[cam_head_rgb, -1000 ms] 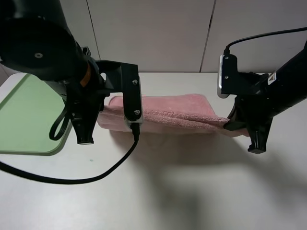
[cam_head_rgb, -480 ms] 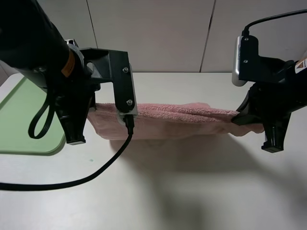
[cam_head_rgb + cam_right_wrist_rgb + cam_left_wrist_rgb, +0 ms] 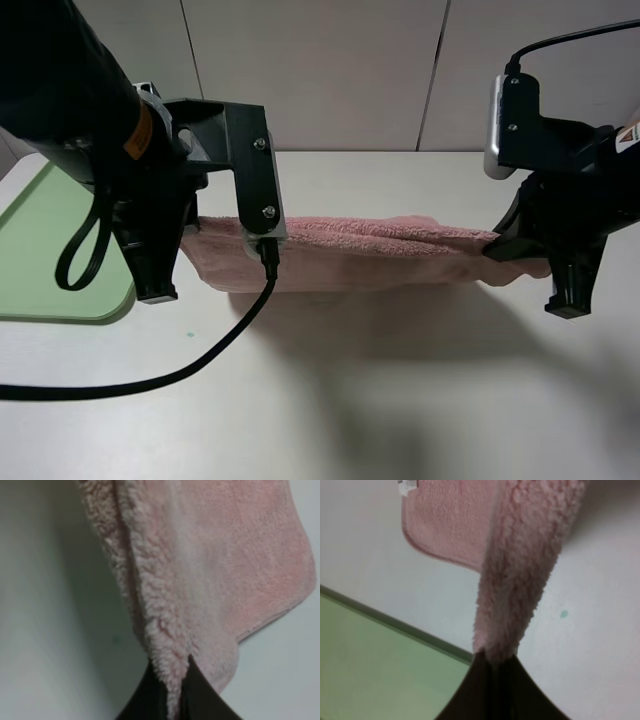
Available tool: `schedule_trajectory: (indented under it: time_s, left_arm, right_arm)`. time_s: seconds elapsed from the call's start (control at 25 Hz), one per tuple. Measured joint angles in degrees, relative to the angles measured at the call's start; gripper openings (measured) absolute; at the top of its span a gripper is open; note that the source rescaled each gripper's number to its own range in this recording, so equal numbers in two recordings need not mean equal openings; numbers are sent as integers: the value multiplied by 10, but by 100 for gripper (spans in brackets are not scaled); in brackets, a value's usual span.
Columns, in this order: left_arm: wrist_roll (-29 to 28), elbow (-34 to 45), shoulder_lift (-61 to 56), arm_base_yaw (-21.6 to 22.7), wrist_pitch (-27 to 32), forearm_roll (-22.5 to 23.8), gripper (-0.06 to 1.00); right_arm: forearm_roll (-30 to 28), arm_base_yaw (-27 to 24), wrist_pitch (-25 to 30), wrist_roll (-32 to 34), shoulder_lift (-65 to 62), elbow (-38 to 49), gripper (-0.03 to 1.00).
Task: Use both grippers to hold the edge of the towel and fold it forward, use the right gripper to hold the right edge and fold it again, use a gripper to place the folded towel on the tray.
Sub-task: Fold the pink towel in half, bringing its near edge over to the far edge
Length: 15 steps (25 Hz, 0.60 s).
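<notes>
- The towel (image 3: 370,250) is held up and stretched between the two grippers, doubled over along its length above the white table (image 3: 400,420). A shadow is cast beneath it. Whether the lower hem touches the table cannot be told.
- The left gripper (image 3: 492,675) is clamped tight on the towel's plush edge, and a pinched fold rises from the black tips.
- The right gripper (image 3: 175,682) is likewise pressed closed on the opposite end, with cloth squeezed between its fingers.
- In the high view the left grip point is blocked by the left arm and its camera bracket (image 3: 258,180).
- The tray (image 3: 45,230) lies flat at the table's left, near the towel's left end and partly covered by the left arm.
- A white label (image 3: 408,486) is noted at a hanging corner of the towel.
- A black cable (image 3: 180,372) hangs in the air in front of the towel.
- A small green speck (image 3: 187,334) is noted on the table near the tray.
- A pale panelled wall (image 3: 330,70) stands behind.
</notes>
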Motion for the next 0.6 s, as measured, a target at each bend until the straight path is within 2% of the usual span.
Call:
schedule_trajectory:
  time_s: [0.28,0.6]
  left_arm:
    - [-12,-1,30,37,-20,-4,0]
    - [-11,-3,34,81,-56,-7,0]
  right_arm:
    - [1,2,-27,12,31,-6,0]
    - [0,2,-36,14,107,-54,0]
